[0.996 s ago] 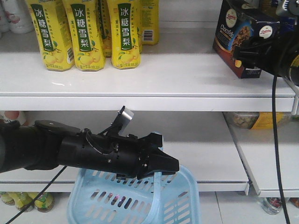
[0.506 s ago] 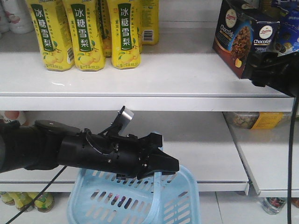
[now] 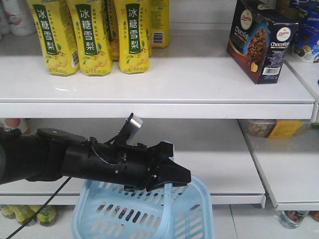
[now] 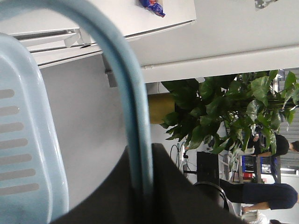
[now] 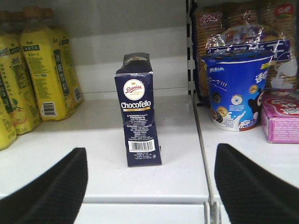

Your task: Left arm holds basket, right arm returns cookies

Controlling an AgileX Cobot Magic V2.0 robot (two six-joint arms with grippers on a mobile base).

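Cookies (image 5: 138, 112) stand upright on the shelf (image 5: 103, 172), dead ahead of the right gripper (image 5: 147, 196), whose jaws gape empty, while the left gripper (image 3: 172, 175) is clamped on the basket (image 3: 144, 214) handle.

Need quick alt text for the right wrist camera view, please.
A dark navy cardboard Chocofello cookie box stands upright on a white shelf, clear of the open right end effector. Yellow drink bottles stand left; a blue snack cup right.
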